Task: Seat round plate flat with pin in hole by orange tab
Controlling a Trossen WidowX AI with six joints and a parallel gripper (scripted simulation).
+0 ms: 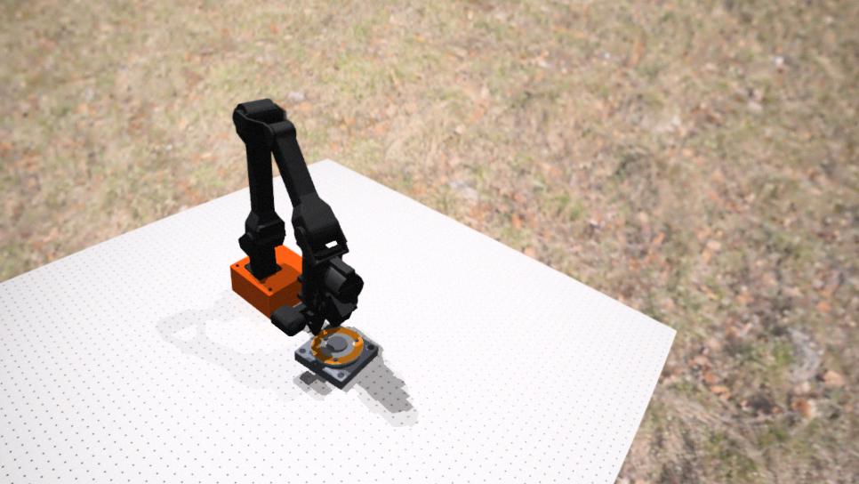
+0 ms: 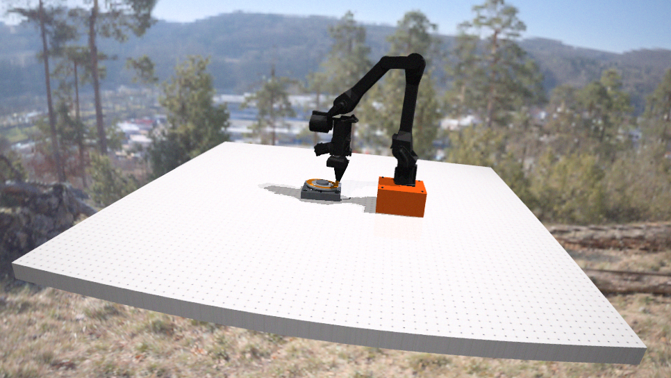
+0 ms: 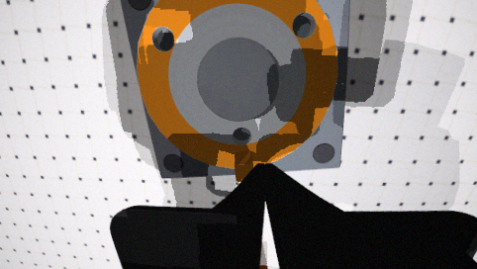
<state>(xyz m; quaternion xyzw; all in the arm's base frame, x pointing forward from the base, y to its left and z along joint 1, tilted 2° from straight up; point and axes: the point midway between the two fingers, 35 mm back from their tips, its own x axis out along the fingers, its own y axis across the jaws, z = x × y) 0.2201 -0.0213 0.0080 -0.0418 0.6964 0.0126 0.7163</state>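
The round plate [image 3: 153,99] [image 1: 356,350] [image 2: 311,183] has an orange ring around a grey middle and sits on the grey post [image 3: 237,79] of the dark square base [image 3: 324,154] [image 1: 347,376] [image 2: 320,195]. Its small orange tab [image 3: 241,168] points toward me at the near rim, with a hole [image 3: 241,134] just inside it. I cannot tell whether the pin is in that hole. My gripper [image 3: 263,170] [image 1: 317,332] [image 2: 336,181] is shut and points straight down. Its tips are right at the tab, at the plate's edge.
The arm's orange pedestal [image 1: 264,289] [image 2: 400,199] stands close behind the base. Both rest on a white dotted table [image 1: 480,360] [image 2: 234,258] whose edges drop off to open ground.
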